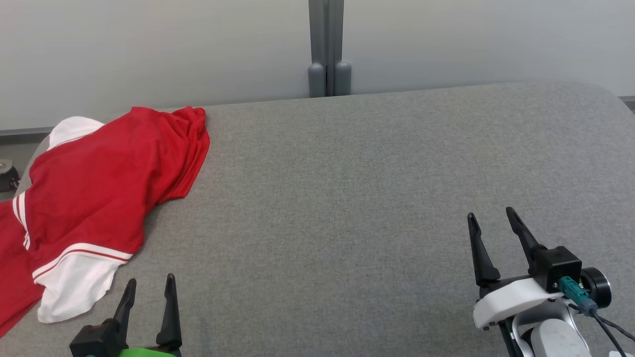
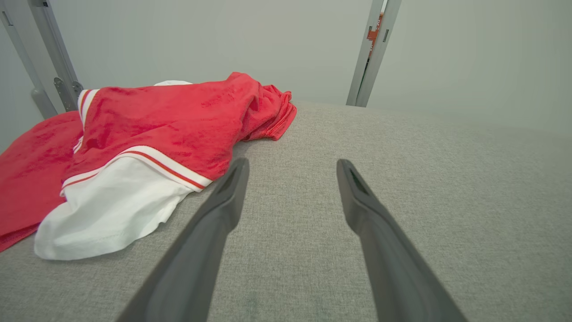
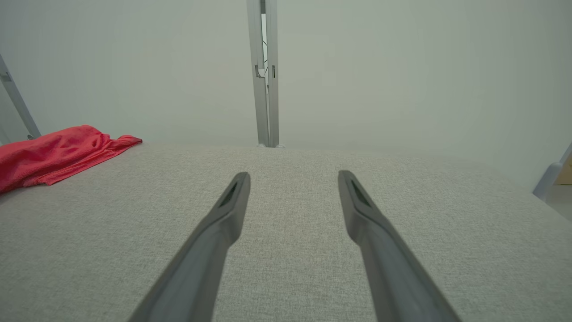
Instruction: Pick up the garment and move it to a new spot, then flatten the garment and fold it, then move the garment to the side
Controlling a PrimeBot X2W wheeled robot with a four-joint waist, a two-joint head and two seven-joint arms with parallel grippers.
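No text, labels, brands or numbers readable. Red-and-white garment (image 1: 99, 188) at the surface's left edge has plain stripes, no lettering. Orange patch (image 2: 370, 33) on the post (image 2: 363, 78) may be a tag; too small to read.

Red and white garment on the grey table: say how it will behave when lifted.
The red and white fabric garment lies crumpled in soft folds, so it will probably hang limp from any pinch. It looks thin, so likely light. On the grey textured table, a push would probably bunch it rather than slide it whole.
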